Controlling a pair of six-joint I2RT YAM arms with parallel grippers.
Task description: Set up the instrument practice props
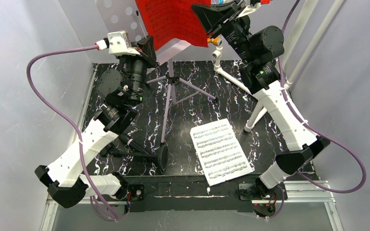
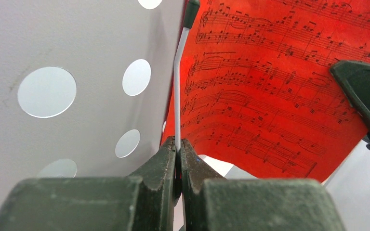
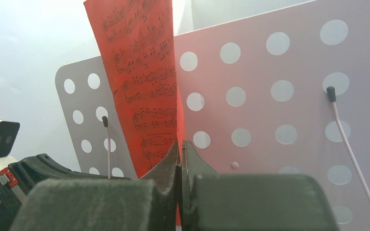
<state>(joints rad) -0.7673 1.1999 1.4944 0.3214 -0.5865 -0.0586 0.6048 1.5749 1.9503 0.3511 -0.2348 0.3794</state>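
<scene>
Music stand stands top centre, its tripod on the marbled table.
Left gripper: jaws pinched on the stand's wire page clip.
Right gripper: jaws clamped on the right edge of the red sheet.
White sheet lies flat, lower centre.
Microphone lies toppled lower left, partly under the left arm.
White pipe frame crowds the right.

**Item 1.** Red sheet, at 12 o'clock in the top view, held against the stand. It carries printed music notation in black: staves, clefs, beamed notes and slurs, sharpest in the left wrist view. No title, words or numbers can be made out.

**Item 2.** White sheet, flat on the table at 5 o'clock. It shows rows of black staves with notes; any heading is too small to read.

**Other.** No brand, label or number is legible.
</scene>
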